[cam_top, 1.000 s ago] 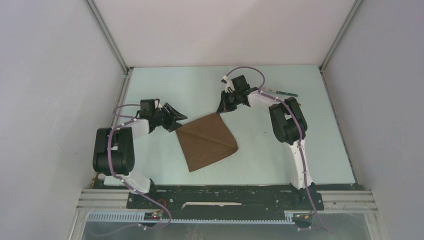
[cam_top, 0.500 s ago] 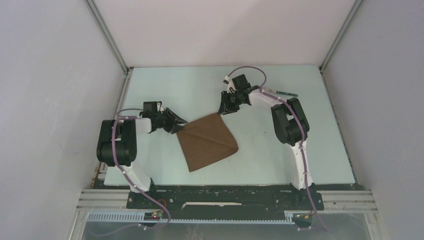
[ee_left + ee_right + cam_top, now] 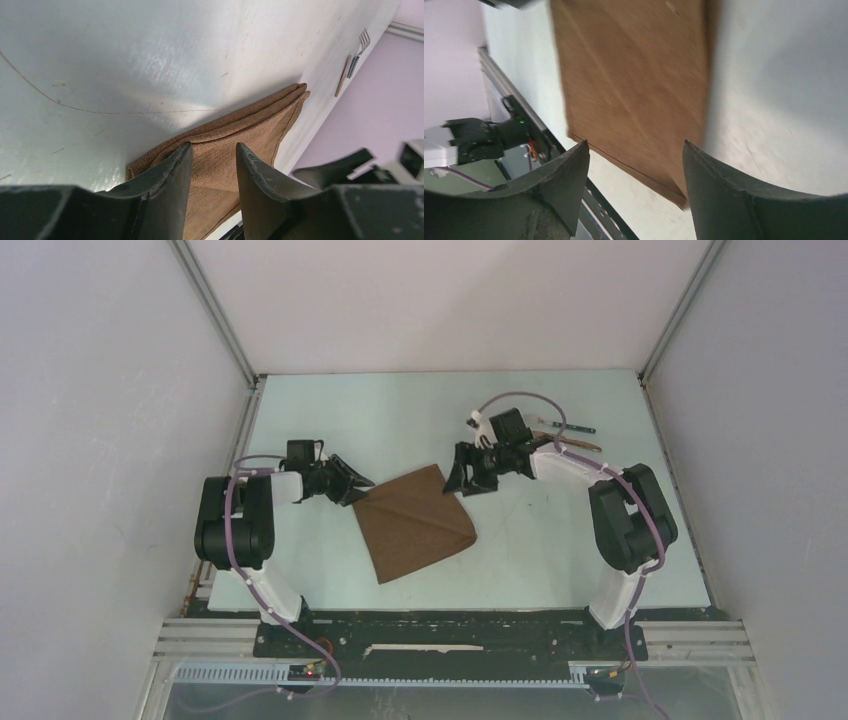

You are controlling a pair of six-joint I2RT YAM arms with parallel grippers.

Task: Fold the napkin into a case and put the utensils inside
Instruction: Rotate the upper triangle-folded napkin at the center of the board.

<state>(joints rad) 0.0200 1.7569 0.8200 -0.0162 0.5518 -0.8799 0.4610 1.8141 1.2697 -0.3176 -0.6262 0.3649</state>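
The napkin (image 3: 415, 523) (image 3: 250, 120) (image 3: 634, 75) lies on the table as a folded brown square, set diagonally. My left gripper (image 3: 360, 488) (image 3: 214, 150) is at its left corner, partly closed, with the layered cloth edge showing in the gap between the fingers. At the napkin's far corner my right gripper (image 3: 456, 480) (image 3: 635, 145) hangs wide open just above the cloth, holding nothing. The utensils lie side by side at the back right: a fork with a teal handle (image 3: 572, 427) (image 3: 361, 42) and a thin reddish-brown knife (image 3: 578, 441) (image 3: 342, 75).
White walls with metal corner posts (image 3: 215, 315) close in the pale table (image 3: 330, 420) on three sides. The black base rail (image 3: 450, 632) (image 3: 589, 200) runs along the near edge.
The right gripper has opened and let go at the napkin's far corner, and its arm has swung out to the right. The left gripper closed in on the left corner and narrowed a little.
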